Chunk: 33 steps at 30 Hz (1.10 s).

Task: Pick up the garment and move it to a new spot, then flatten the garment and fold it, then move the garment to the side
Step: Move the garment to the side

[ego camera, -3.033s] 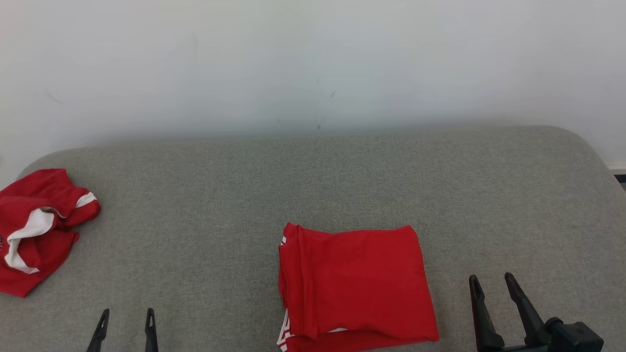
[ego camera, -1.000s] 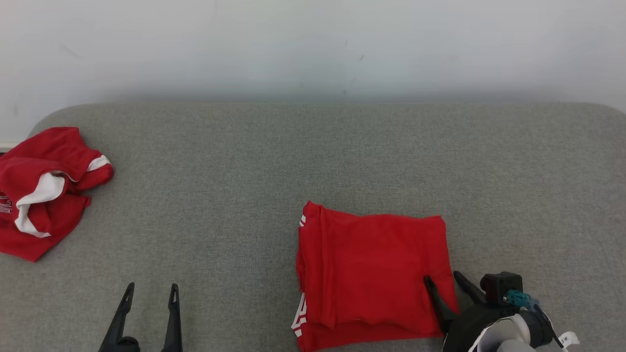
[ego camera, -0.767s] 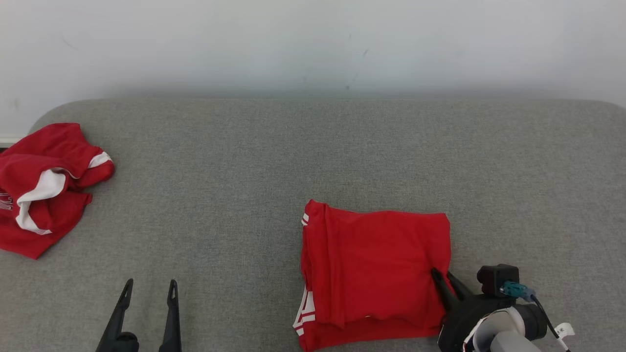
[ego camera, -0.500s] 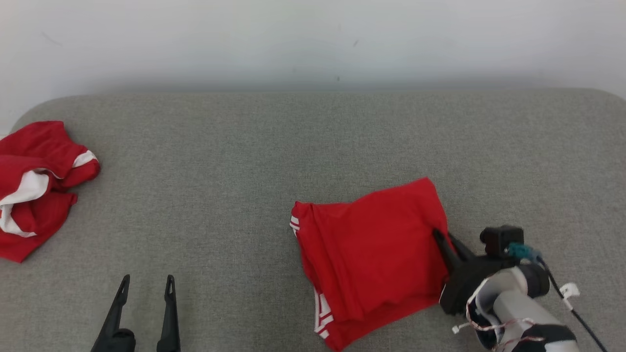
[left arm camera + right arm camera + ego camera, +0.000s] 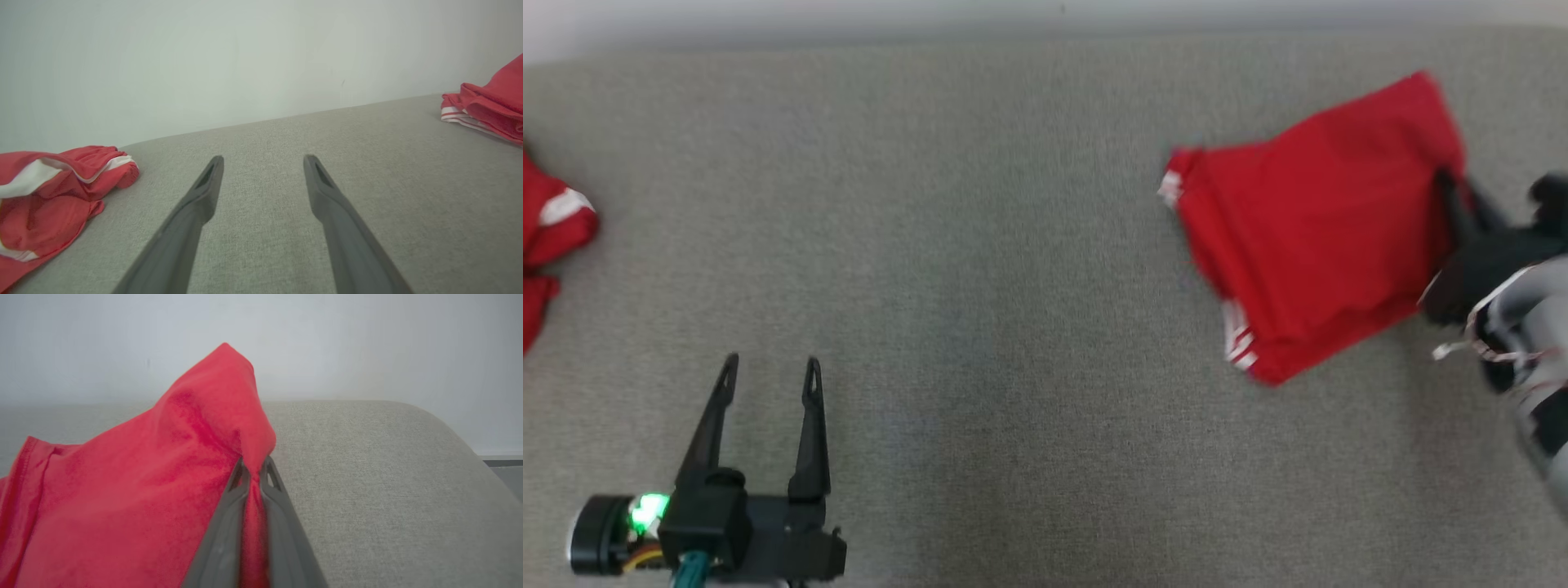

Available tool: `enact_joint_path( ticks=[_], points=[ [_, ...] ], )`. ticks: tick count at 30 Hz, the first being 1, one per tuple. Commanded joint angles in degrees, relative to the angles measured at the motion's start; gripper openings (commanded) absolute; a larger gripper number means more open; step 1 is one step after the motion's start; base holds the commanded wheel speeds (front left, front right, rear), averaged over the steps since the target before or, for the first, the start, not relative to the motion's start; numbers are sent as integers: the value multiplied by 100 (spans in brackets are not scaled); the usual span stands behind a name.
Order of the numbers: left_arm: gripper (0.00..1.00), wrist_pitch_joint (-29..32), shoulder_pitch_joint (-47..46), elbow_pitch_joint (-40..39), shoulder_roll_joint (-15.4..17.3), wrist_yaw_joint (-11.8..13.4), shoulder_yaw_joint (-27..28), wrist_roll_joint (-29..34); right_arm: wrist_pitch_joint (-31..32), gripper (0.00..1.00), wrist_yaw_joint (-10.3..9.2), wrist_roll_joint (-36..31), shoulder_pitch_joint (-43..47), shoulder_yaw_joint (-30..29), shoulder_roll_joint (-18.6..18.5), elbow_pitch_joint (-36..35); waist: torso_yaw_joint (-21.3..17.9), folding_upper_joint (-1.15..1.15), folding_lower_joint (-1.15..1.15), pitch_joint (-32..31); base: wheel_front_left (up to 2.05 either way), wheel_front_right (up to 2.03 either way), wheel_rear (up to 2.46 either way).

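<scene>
Here right pincer (image 5: 255, 465) clamps edge of garment (image 5: 1315, 237); left pincer (image 5: 768, 371) spread, well apart.

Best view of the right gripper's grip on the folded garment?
Right wrist view: right gripper shut on a raised fold of the folded garment. Head view blurs it; left wrist view shows the garment's corner.

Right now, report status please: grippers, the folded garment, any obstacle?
Right gripper shut on edge of folded garment, that corner lifted off grey cushion. Left gripper open, holding nothing. Crumpled garment far left, well apart.
</scene>
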Motion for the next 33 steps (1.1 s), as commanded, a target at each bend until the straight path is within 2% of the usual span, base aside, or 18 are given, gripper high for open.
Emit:
enact_joint_path(
  ticks=[1,8,14,26,33],
  points=[
    [100,-17,-183,-132,11,7,-7,81,-5,0,-17,39,-244,21,-137,16,-169,0,-1,705,0,0,0],
    [100,-17,-586,-671,100,31,-107,218,19,0,-17,-11,-1050,140,-945,53,-479,0,-1,1551,0,0,0],
    [100,-17,-822,-1105,230,106,-164,359,35,0,-17,79,-1547,176,-1406,133,-808,0,-1,1969,0,0,0],
    [100,-17,-729,-1660,582,257,-230,526,37,0,-17,-80,-2217,329,-2030,355,-1070,0,-1,2340,0,0,0],
    [100,-13,-675,-1776,689,325,-257,534,52,0,-17,-184,-2554,403,-2139,513,-1038,0,-1,2427,0,0,0]
  ],
)
